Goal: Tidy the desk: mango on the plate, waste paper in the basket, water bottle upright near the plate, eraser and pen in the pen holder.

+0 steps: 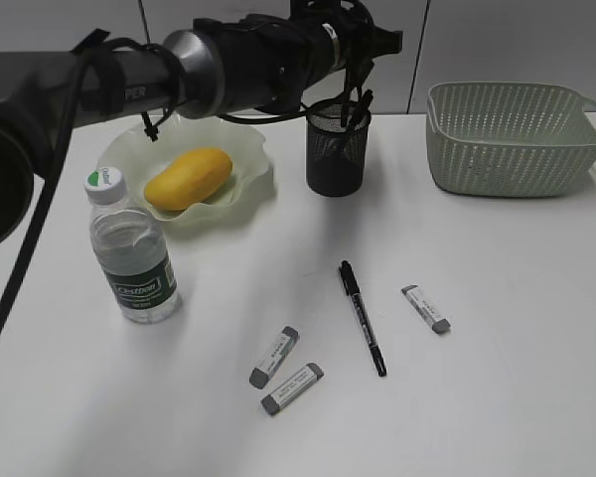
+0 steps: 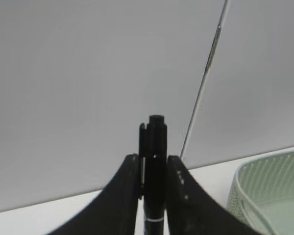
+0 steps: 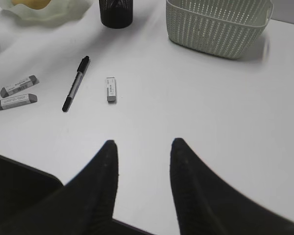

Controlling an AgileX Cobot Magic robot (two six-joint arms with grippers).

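Exterior view shows the left arm reaching across the back of the desk (image 1: 497, 397), its wrist above the pen holder (image 1: 338, 149), evidently to drop a pen in from above. Left wrist view confirms it: the left gripper (image 2: 153, 183) is closed narrowly on an upright black pen (image 2: 156, 161), cap end standing above the fingertips. Whether its lower end has entered the cup cannot be told. The right gripper (image 3: 143, 161) hangs part-open and empty over bare desk, nothing between its jaws. A second pen (image 1: 362, 316) lies flat mid-desk, with one eraser (image 1: 425, 308) just to its right and two erasers (image 1: 283, 371) to its left, all well apart from both grippers. The mango (image 1: 188, 178) sits on the plate (image 1: 248, 149); the water bottle (image 1: 129, 248) stands upright just beside it. The basket (image 1: 517, 134) stands at the back right; no waste paper is visible.
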